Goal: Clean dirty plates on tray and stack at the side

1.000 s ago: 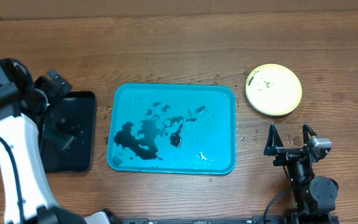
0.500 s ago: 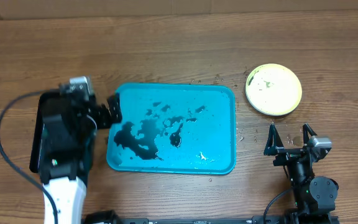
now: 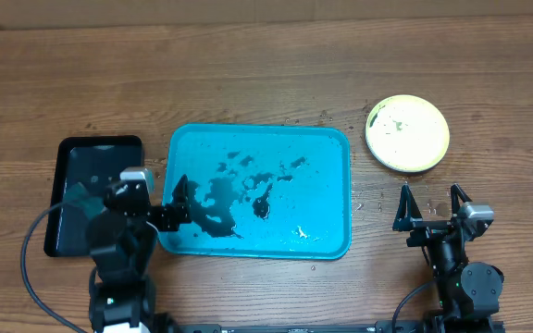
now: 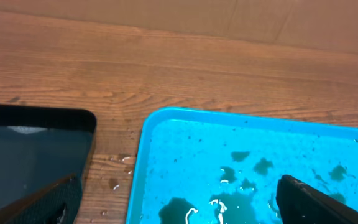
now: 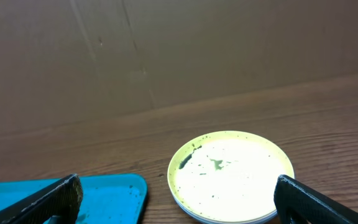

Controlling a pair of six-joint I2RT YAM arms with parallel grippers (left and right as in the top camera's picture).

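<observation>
The turquoise tray [image 3: 331, 148] lies mid-table and holds black puddles and water drops, with no plate on it. The plates [image 3: 407, 132] sit stacked on the wood right of the tray. The top one is yellow-green with dark specks, and a paler rim shows under it in the right wrist view [image 5: 232, 176]. My left gripper [image 3: 181, 205] hangs open over the tray's left edge [image 4: 143, 162], nothing between its fingers [image 4: 55, 199]. My right gripper [image 3: 430, 202] stands open in front of the plates, apart from them, and is empty [image 5: 182, 208].
A smaller black tray [image 3: 72, 153], wet inside, lies left of the turquoise one, with a strip of wet wood [image 4: 114, 162] between them. Water drops dot the table around the tray's right side [image 3: 364, 199]. A brown cardboard wall [image 5: 166, 50] stands behind the table.
My left arm has swung from above the black tray down toward the table's front, and its gripper now points at the turquoise tray's left edge. The right arm has not moved.
</observation>
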